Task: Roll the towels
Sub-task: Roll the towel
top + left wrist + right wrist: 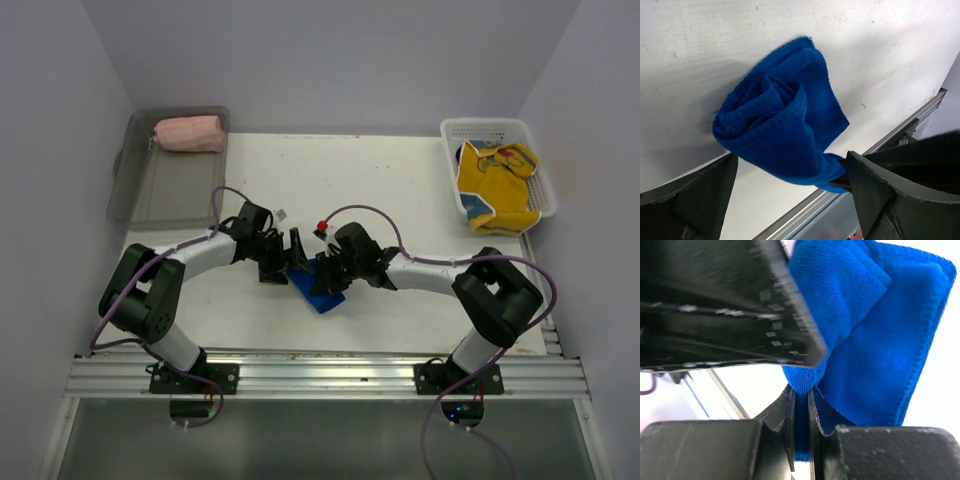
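Blue towel (322,290) (785,130) (880,340) loosely half-rolled on the desk's (400,190) near middle, close to its front rail. Pinched tight at a folded edge by the right claw (330,272) (801,410). Flanked by the left claw (285,262) (790,197), spread wide, gripping nothing. Bare desk open toward the far edge. At the desk's far-left corner, pink towel (188,134) rolled in the grey tray (150,190). At the far-right corner, yellow towel (497,185) crumpled in the white basket (455,130).
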